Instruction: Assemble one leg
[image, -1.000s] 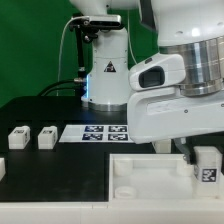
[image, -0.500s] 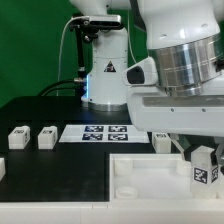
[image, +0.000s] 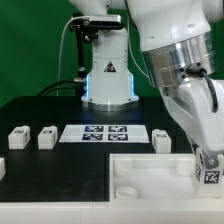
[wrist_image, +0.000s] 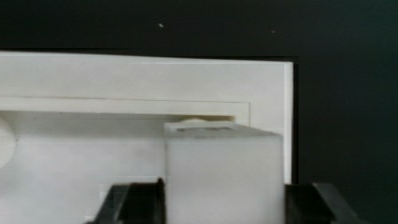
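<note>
Fingers (wrist_image: 222, 205) of the arm are clamped on the leg (image: 209, 172), one at each side, holding it upright over the panel (image: 140, 172) at the exterior view's right, likely to screw it into a corner socket. Three spare legs wait on the counter (image: 50, 180) near the marker board (image: 100, 133).

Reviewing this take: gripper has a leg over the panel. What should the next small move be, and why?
Probably open the fingers and turn the hand back for another grip on the leg. The gripper is shut on it, and the leg sits over the panel's edge in the wrist view; whether it is seated cannot be told.
</note>
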